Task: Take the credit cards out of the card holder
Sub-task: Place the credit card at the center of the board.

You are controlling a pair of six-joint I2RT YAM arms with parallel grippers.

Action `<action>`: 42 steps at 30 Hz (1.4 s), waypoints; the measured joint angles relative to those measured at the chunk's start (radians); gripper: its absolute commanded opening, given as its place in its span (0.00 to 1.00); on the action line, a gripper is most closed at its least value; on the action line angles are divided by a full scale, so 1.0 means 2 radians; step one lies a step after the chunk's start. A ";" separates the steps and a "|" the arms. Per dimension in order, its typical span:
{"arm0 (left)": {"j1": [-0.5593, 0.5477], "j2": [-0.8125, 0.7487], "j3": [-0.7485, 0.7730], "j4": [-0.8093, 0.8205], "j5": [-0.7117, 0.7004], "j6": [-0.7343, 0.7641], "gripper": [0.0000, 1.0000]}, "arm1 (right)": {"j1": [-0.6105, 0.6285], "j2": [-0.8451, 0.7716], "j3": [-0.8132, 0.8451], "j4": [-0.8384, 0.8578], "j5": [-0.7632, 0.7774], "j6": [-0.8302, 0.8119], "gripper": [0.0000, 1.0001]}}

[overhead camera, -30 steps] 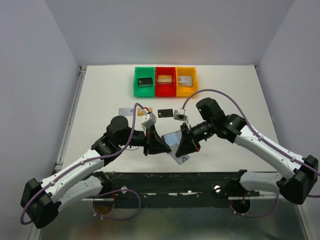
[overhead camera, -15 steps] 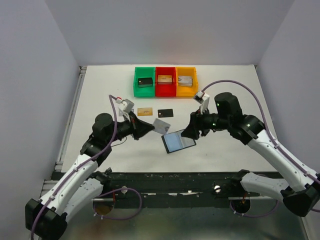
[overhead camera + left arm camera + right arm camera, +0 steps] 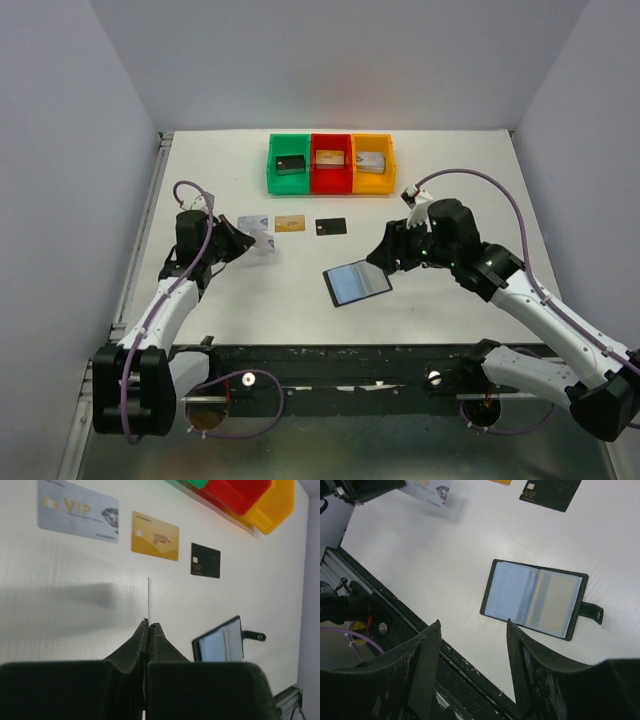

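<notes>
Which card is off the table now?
The held card, pinched edge-on in the left gripper; the silver card, gold card and black card lie flat on the table.

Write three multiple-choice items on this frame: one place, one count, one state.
1. Where on the white table is the open black bifold wallet? A far left corner; B front middle; C far right corner.
2. How many cards lie flat on the table? A one; B five; C three.
3. State of the left gripper? A shut on a thin card; B open, empty; C out of view.
B: wallet sits front centre. C: pale silver card, gold card, black card in a row. A: jaws pinch the card edge-on.
</notes>
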 measured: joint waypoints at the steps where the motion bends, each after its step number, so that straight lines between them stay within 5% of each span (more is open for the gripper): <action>1: 0.013 0.016 0.002 0.008 0.002 0.000 0.00 | 0.000 0.005 -0.004 0.007 -0.007 0.003 0.61; 9: 0.099 0.136 0.007 0.073 0.042 -0.005 0.00 | 0.000 0.031 -0.030 0.049 -0.047 0.027 0.60; 23: 0.105 0.198 0.008 0.139 0.095 -0.015 0.00 | 0.000 0.049 -0.031 0.076 -0.073 0.031 0.60; 28: 0.106 0.217 0.017 0.134 0.102 -0.013 0.18 | 0.000 0.052 -0.032 0.077 -0.074 0.031 0.60; 42: 0.109 0.218 0.033 0.077 0.091 0.010 0.41 | 0.000 0.064 -0.032 0.077 -0.074 0.031 0.60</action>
